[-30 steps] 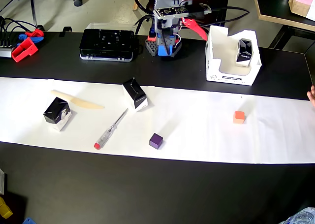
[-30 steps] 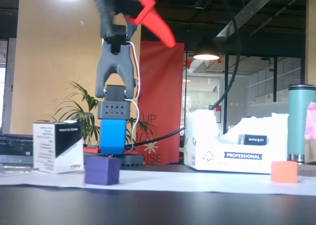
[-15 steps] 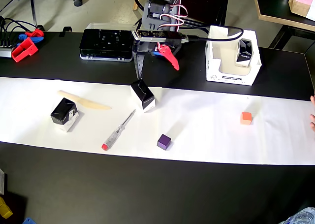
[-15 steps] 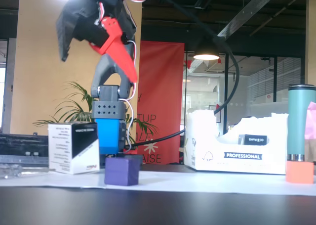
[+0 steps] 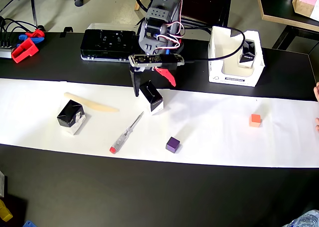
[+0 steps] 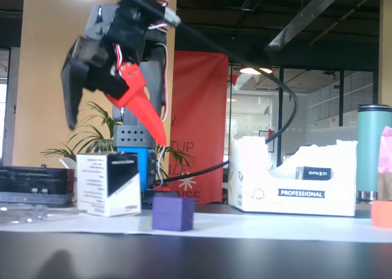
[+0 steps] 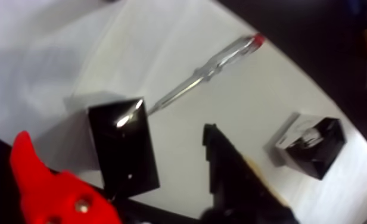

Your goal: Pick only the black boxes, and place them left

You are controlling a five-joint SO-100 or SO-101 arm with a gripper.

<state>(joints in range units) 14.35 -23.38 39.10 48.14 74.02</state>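
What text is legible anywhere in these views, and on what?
"PROFESSIONAL": dark label on the white carton, fixed view; the same label in the overhead view is too small to read.
"TUP": partial white letters on the red banner behind the arm; the rest is hidden.
Black box under the open gripper: print on its white side too small to read.
Box inside the carton: label blurred.
Wrist view: nothing legible.

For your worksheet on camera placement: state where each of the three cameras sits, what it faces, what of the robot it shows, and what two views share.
Overhead view: above, looking down on the table; shows part of the arm and open gripper over a black box.
Fixed view: at table level, looking across; shows the gripper above a black box.
Wrist view: on the gripper, looking down; shows both fingers.
Shared: the screwdriver shows in overhead and wrist views.
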